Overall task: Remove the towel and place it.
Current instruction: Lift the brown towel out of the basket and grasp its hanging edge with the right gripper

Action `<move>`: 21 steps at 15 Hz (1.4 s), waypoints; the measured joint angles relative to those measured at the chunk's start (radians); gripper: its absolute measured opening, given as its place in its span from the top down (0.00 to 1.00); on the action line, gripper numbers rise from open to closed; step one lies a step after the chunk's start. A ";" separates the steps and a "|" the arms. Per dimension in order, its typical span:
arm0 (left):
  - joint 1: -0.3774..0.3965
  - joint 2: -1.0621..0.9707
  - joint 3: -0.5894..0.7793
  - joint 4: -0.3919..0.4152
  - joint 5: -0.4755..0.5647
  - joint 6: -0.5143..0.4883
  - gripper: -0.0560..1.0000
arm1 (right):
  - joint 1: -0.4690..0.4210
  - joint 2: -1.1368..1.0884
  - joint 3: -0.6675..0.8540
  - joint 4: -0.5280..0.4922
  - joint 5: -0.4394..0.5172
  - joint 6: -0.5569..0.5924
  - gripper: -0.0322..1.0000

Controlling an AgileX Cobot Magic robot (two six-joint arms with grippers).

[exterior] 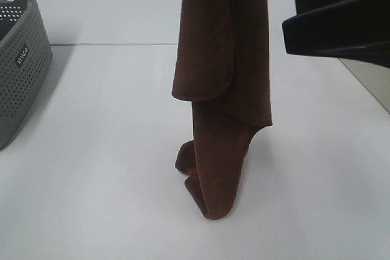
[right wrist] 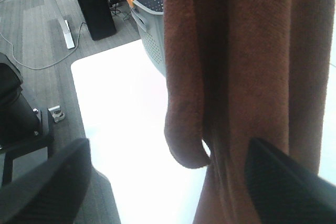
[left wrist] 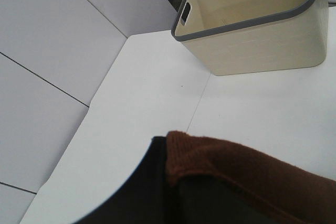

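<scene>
Left hand (left wrist: 170, 184) grips the hanging towel (exterior: 220, 59); right hand (exterior: 291, 11) spread wide, near it, holding nothing.

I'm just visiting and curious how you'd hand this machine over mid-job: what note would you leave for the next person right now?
Left gripper: shut on the top of the towel.
Right gripper: open, beside the hanging towel, not gripping it.
Towel: hangs over the table, its bottom end crumpled on it; grey basket stands to the left.
Done: towel is out of the basket. Left: lay it down and let go.
</scene>
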 joint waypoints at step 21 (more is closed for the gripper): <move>0.000 0.000 0.000 -0.078 -0.027 -0.001 0.95 | 0.000 0.111 -0.001 0.215 0.118 -0.106 0.22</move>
